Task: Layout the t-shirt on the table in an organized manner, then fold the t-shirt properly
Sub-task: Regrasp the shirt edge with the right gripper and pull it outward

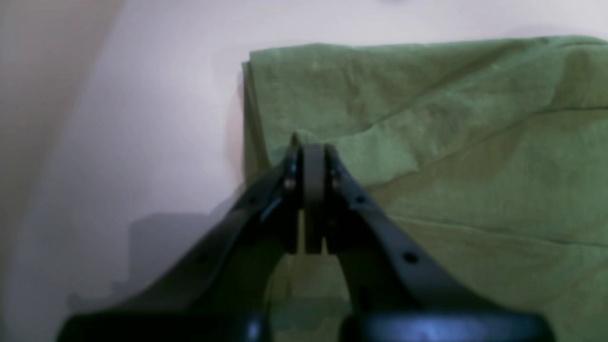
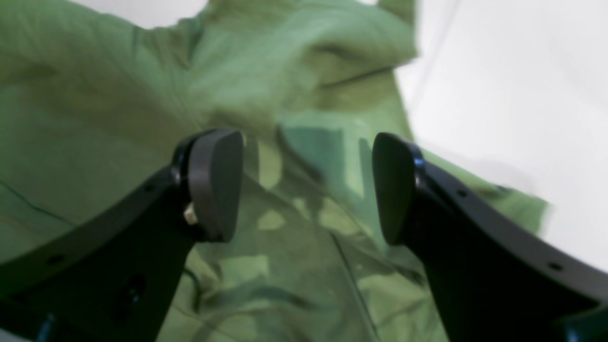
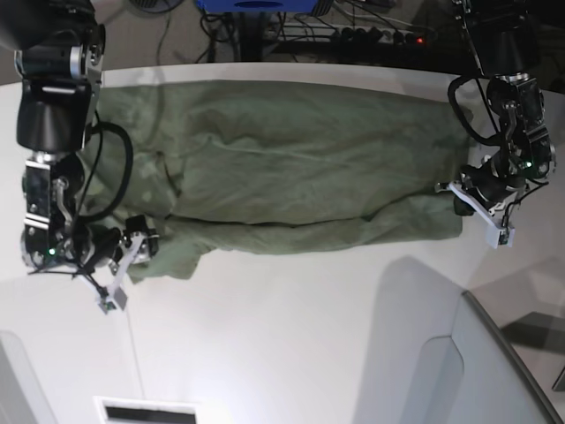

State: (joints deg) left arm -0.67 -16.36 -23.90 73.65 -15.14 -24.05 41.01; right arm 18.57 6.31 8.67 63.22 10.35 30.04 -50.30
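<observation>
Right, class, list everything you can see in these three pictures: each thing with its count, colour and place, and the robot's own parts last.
t-shirt: one, olive green, spread lengthwise across the far half of the table, near edge folded over.
table: one, white, under everything.
grey panel: one, grey, angled, at one near corner of the base view.
cables and equipment: several, dark, beyond the table's far edge.
left gripper: one, black, shut at the shirt's end edge; whether it pinches cloth is unclear.
right gripper: one, black, open above the shirt's other end.
</observation>
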